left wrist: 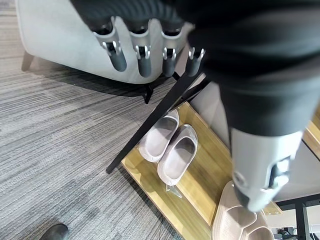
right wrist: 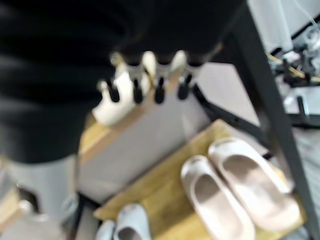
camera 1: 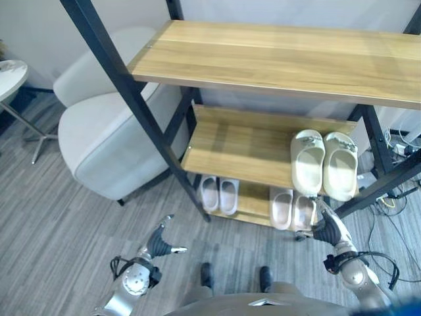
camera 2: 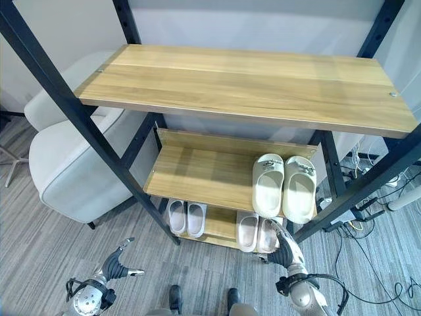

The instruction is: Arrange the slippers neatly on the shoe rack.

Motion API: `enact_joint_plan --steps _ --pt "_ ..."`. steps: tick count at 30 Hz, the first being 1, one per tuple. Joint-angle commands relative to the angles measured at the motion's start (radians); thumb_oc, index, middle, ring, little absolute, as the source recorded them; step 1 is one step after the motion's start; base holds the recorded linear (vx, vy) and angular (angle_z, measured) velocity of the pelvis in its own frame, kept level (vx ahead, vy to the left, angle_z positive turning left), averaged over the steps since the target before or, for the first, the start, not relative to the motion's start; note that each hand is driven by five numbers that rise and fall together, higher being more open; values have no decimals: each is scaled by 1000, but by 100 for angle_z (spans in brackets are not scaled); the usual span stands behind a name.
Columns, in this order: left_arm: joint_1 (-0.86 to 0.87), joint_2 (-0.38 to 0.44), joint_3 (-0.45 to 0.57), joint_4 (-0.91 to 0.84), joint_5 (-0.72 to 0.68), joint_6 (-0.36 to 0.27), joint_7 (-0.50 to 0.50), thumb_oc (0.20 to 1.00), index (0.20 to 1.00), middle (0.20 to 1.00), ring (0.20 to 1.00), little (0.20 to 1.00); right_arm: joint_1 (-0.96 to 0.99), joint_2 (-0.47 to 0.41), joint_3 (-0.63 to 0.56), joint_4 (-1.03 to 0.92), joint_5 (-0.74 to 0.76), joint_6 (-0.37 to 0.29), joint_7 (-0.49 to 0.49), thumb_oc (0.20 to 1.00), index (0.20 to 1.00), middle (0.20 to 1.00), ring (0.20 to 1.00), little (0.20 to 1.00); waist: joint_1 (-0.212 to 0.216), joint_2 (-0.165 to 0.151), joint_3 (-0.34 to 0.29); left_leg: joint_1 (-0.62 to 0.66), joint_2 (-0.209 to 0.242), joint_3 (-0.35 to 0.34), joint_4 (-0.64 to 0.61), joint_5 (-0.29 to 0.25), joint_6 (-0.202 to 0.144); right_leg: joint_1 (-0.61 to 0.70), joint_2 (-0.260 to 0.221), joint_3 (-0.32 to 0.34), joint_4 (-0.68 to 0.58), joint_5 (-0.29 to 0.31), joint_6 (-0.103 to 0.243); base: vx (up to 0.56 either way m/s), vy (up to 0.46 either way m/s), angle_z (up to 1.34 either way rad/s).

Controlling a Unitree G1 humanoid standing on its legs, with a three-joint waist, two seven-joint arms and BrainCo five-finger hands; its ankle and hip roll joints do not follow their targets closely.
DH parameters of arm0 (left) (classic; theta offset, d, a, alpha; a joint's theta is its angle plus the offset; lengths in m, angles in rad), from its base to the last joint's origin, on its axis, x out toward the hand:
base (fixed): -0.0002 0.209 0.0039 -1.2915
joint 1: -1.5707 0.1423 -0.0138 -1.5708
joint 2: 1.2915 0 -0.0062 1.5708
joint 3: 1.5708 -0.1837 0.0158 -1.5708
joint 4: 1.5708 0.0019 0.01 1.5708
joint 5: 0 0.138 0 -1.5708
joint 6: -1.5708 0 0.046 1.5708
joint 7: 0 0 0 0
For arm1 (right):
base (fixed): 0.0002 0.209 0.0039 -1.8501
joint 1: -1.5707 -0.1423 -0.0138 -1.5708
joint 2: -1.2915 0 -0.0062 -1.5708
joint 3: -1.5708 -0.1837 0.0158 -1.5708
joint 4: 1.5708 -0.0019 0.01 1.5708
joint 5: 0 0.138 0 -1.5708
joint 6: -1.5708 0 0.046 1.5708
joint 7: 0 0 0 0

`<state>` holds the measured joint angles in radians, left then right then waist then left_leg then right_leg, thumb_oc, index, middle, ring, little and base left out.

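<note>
Left eye view | right hand [camera 1: 331,230] fingers apart, empty | pink slippers [camera 1: 293,209] just beside

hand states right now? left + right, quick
Left hand: open, fingers straight, holding nothing.
Right hand: open, fingers straight, holding nothing, above the pink slippers.

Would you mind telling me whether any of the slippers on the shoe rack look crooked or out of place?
Nothing stands out. The cream slippers sit side by side on the middle wooden shelf; the small white pair and the beige pair line up on the bottom shelf.
</note>
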<state>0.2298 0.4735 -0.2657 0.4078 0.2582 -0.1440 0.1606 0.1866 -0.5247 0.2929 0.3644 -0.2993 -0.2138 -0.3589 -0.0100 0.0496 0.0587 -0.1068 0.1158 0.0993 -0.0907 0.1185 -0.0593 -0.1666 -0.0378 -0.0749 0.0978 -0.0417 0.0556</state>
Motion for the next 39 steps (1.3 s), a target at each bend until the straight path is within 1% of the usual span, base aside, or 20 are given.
enact_joint_plan --steps 1,18,28,39 --pt "-41 33 34 -25 11 -48 26 1000 1000 1000 1000 1000 -45 21 -5 -22 26 -28 -30 1000 1000 1000 1000 1000 1 -38 22 -10 -71 -7 19 -91 14 2 -40 -74 -54 20 60 8 0 5" --pt "-56 27 46 -25 17 -47 34 1000 1000 1000 1000 1000 -119 46 -5 44 39 -12 -47 1000 1000 1000 1000 1000 18 -36 25 -21 -79 -17 17 -92 16 -1 -45 -82 -65 24 61 4 2 3" --pt "-56 19 48 -13 7 -47 40 1000 1000 1000 1000 1000 -115 58 -6 66 41 -8 -47 1000 1000 1000 1000 1000 17 -39 21 -11 -82 -16 16 -96 18 8 -46 -81 -63 22 61 0 0 0" --pt "-77 3 37 -8 0 -43 53 1000 1000 1000 1000 1000 -62 95 24 150 63 -2 -12 1000 1000 1000 1000 1000 8 -43 12 12 -83 -12 15 -100 18 31 -48 -78 -64 23 64 0 0 0"
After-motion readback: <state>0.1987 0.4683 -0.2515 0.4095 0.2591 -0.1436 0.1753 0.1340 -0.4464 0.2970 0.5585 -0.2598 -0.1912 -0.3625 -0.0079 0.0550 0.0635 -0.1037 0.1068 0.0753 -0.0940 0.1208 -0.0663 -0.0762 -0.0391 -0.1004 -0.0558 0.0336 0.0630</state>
